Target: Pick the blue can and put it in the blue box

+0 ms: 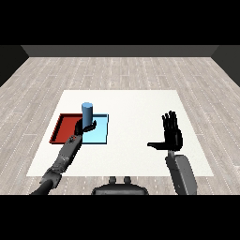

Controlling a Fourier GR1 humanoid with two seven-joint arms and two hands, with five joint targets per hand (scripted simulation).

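Observation:
A blue can [87, 112] stands upright over the light blue tray [101, 133], near that tray's left edge where it meets the red tray [60, 129]. My left hand [85, 126] is curled round the can's lower part, hiding its base, so I cannot tell whether the can rests on the tray floor. My right hand [171, 133] is raised over the white table at the right, far from both trays, its fingers straight and its thumb spread to the left, holding nothing.
The white table [140, 108] stretches around the two trays, which lie side by side at its left. A wooden floor surrounds the table.

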